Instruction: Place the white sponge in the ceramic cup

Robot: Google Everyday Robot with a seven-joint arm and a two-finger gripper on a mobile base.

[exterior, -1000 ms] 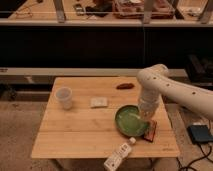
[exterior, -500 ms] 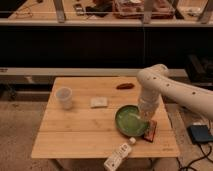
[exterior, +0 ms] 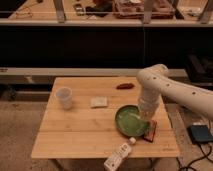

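The white sponge (exterior: 98, 102) lies flat on the wooden table (exterior: 75, 130), near its middle and toward the back. The ceramic cup (exterior: 64, 97) stands upright to the left of it, a short gap away. My gripper (exterior: 148, 119) hangs from the white arm (exterior: 165, 87) at the right side of the table, over the right rim of the green bowl (exterior: 131, 121). It is far to the right of the sponge and holds nothing that I can see.
A long white bottle (exterior: 119, 156) lies at the table's front edge. A small dark red packet (exterior: 150, 131) lies right of the bowl. A reddish-brown object (exterior: 125, 86) sits at the back. A dark shelf unit stands behind the table. A blue-grey box (exterior: 201, 134) is on the floor, right.
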